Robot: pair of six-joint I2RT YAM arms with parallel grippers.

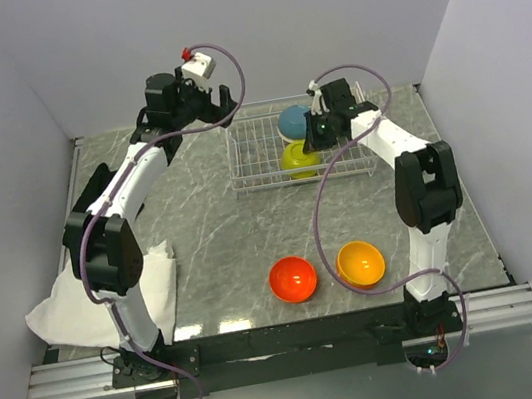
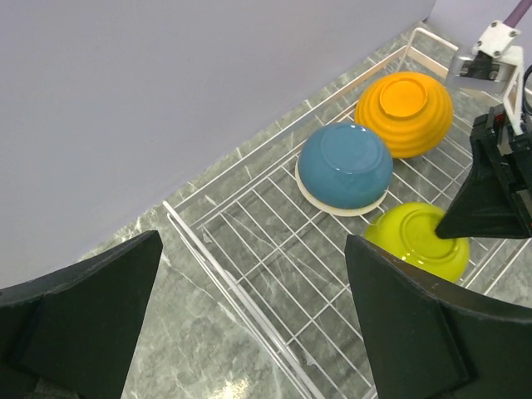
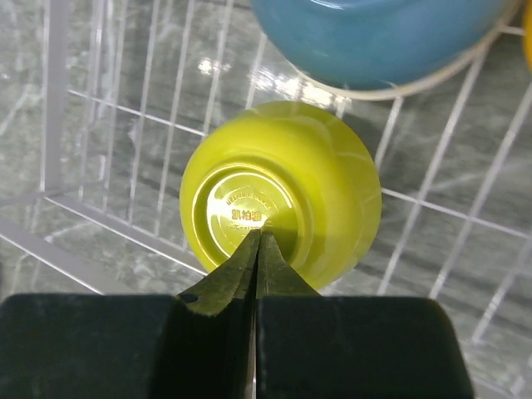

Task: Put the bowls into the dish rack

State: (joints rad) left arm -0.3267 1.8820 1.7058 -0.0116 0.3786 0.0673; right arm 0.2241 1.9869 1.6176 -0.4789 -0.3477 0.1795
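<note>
Faintly stamped characters (image 3: 246, 214), unreadable, mark the upturned lime green bowl (image 3: 291, 166).

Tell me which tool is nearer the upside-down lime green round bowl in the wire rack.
Right. The right tool, shut, sits over the upturned base of the lime green bowl; the left tool, open, hangs by the far left corner of the wire dish rack.

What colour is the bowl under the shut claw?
Lime green bowl, clearest in the right wrist view.
</note>
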